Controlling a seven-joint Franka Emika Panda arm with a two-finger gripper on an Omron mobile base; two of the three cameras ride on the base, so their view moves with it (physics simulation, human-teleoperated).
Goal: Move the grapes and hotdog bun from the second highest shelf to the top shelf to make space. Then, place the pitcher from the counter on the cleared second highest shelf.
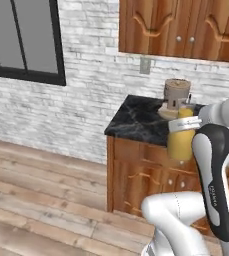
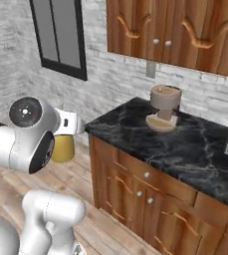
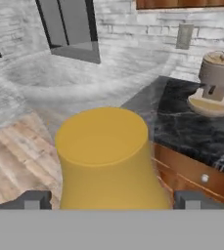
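1. Left base view: the pitcher (image 1: 181, 136) hangs off the worktop (image 1: 141, 119) edge, at 3 o'clock, against the arm.
2. Right base view: pitcher (image 2: 63, 147) at 9 o'clock, over floor.
3. Hand view: claw (image 3: 111, 201) spread wide, pinching the pitcher (image 3: 106, 158) between both fingertips (image 3: 31, 200). No legible writing.

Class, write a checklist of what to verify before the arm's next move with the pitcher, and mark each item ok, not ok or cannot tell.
1. Pitcher between the gripper fingers: ok.
2. Pitcher lifted off the counter: ok, it hangs over the floor.
3. Grip firm: cannot tell; contact is hidden.
4. Coffee grinder out of the way: ok, back on the counter.
5. Fridge shelf cleared: cannot tell.
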